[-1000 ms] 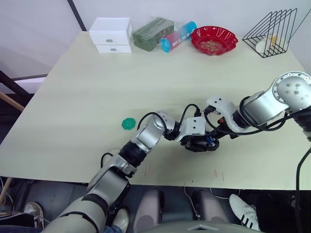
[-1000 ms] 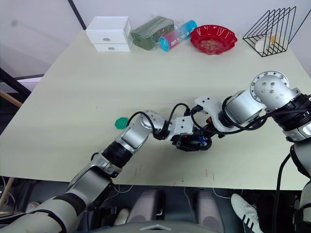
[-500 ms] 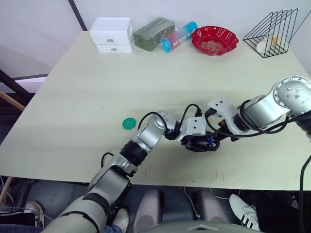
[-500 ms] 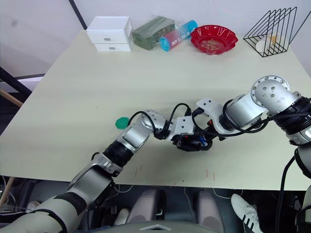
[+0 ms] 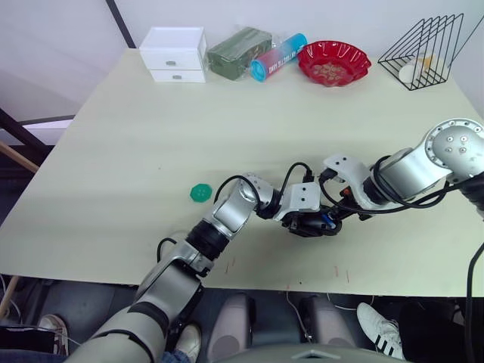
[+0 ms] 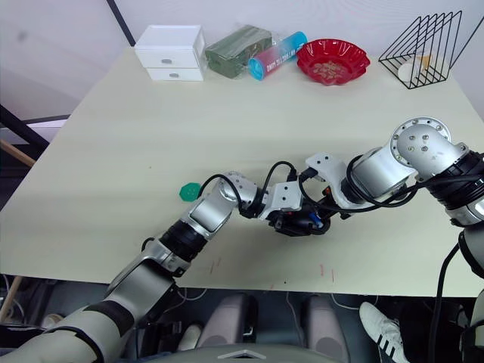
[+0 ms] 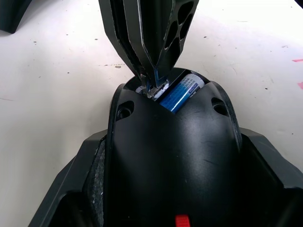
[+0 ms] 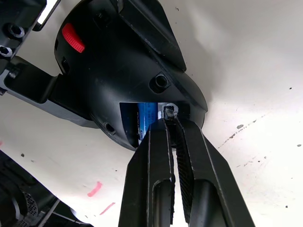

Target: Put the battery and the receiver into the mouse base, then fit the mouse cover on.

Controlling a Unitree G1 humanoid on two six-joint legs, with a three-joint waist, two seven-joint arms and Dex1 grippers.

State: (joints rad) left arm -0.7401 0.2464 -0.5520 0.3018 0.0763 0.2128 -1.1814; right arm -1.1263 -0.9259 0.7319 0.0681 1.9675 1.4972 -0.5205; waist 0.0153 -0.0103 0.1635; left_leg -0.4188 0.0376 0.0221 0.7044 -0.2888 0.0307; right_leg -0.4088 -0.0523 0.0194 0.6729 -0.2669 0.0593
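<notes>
My arms are mostly brushed silver metal tubes with black joint rings between the segments. The right one has a big round silver shoulder cap with a handful of small screw holes in it. White plastic housings sit at both wrists, and loose black cables loop out around them. My left claw (image 5: 306, 224) and right claw (image 8: 174, 128) both end in matte black fingers (image 8: 156, 156), long, tapered and ribbed, with round cut-out holes along the sides. Lower down, my left arm has a light silver-grey casing with a black band.
</notes>
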